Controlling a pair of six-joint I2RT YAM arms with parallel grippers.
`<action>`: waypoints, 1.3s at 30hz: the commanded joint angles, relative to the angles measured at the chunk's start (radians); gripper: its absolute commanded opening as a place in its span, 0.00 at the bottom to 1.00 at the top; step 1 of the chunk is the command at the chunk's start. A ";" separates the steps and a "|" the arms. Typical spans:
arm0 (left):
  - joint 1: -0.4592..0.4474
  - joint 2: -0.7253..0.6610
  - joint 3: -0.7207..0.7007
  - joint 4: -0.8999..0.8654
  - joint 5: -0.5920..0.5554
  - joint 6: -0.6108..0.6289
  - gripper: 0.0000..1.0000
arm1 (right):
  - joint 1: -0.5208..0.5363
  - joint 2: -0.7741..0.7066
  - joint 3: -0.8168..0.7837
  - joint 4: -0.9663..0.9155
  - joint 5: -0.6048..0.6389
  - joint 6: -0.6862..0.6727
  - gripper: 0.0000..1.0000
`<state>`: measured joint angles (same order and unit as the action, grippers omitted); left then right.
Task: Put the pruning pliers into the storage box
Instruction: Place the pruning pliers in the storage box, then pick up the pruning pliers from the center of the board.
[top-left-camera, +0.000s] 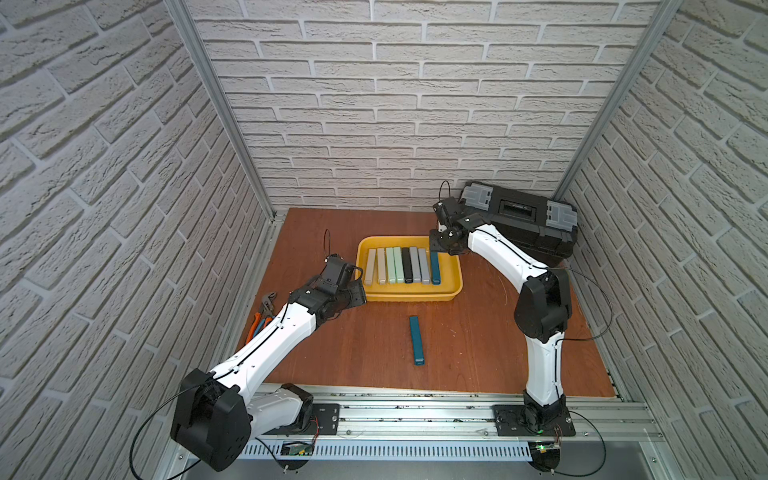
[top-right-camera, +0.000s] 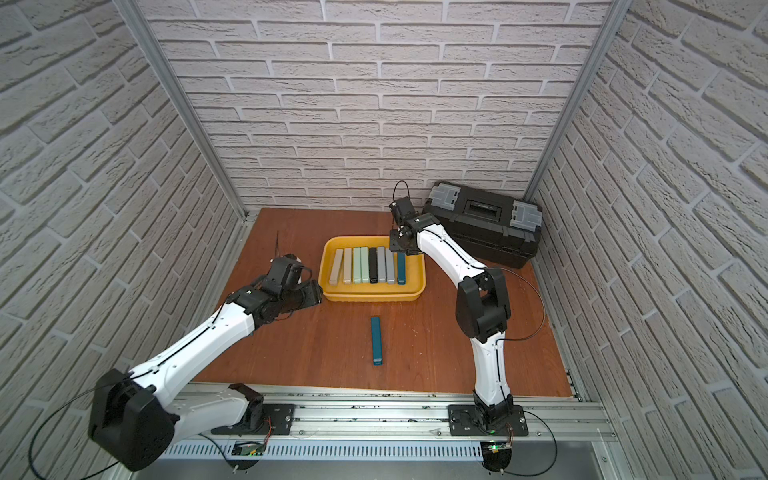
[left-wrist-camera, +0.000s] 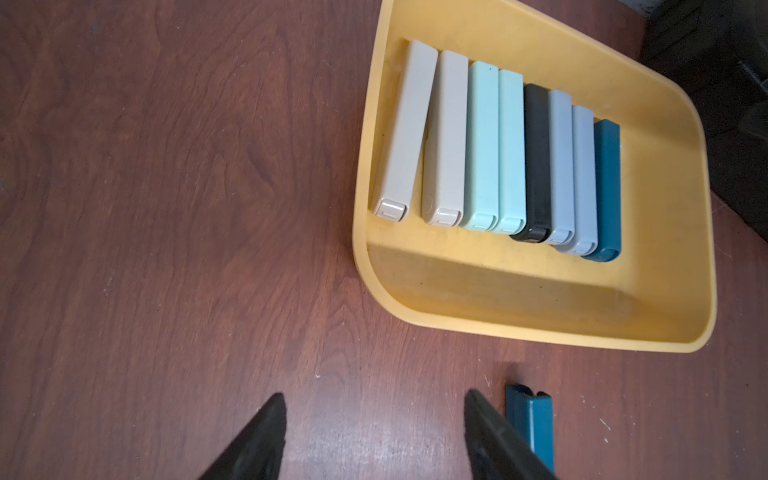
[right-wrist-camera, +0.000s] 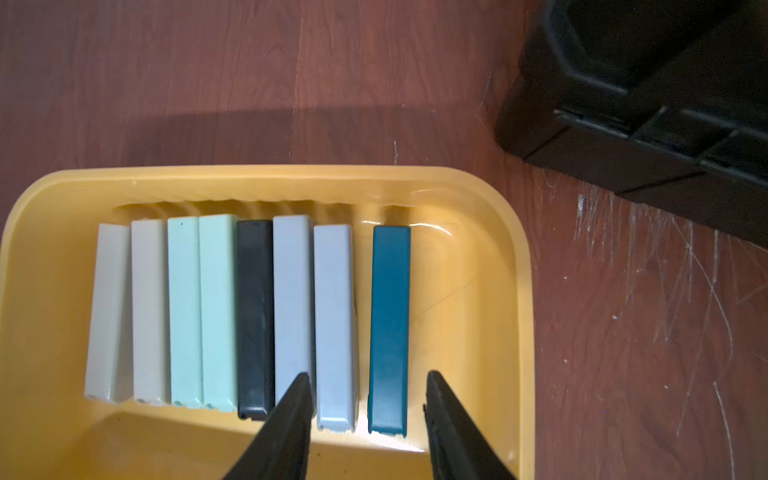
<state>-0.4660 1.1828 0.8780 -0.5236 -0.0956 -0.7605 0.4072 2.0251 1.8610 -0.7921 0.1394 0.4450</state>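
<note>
Eight of the pruning pliers (top-left-camera: 401, 266) lie in the storage box (top-left-camera: 409, 296), a yellow tub in the middle of the desk (top-left-camera: 332, 353). They form one row, side by side, with their long axes running from the desk's near edge toward its far edge. From the left edge the order is two beige, two mint green, one black, two grey and one teal. Their clasp ends point toward the near edge. The outermost beige bar is slanted and leans against its neighbour. The boxed teal bar (right-wrist-camera: 390, 328) sits a little apart from the grey one beside it.

The right gripper (right-wrist-camera: 369, 373) hovers over the box's far right corner. Its fingers are spread to either side of that teal bar, with a gap on each side, and grip nothing.

The loose teal bar (top-left-camera: 416, 340) lies flat on the desk between the box and the near edge. Its long axis also runs near to far, and its paler clasp end points toward the near edge.

The left gripper (left-wrist-camera: 374, 392) is beside the box's near left corner, spread and empty. Its fingers are well above and to the left of the loose bar's far end.

A black toolbox (top-left-camera: 523, 232) fills the far right corner, and any lettering on it is too small to read. The orange-handled pliers (top-left-camera: 259, 320) lie by the left edge.
</note>
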 joint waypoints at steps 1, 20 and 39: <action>-0.004 -0.011 0.024 0.014 0.002 0.013 0.68 | 0.049 -0.156 -0.077 -0.006 0.036 -0.017 0.47; 0.007 -0.047 0.020 0.002 -0.036 0.057 0.68 | 0.417 -0.564 -0.642 -0.071 0.044 0.223 0.54; 0.011 -0.068 -0.002 -0.013 -0.035 0.060 0.68 | 0.558 -0.298 -0.674 0.096 -0.032 0.367 0.58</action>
<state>-0.4648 1.1320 0.8906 -0.5362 -0.1196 -0.7094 0.9676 1.7138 1.1614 -0.6983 0.0845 0.8055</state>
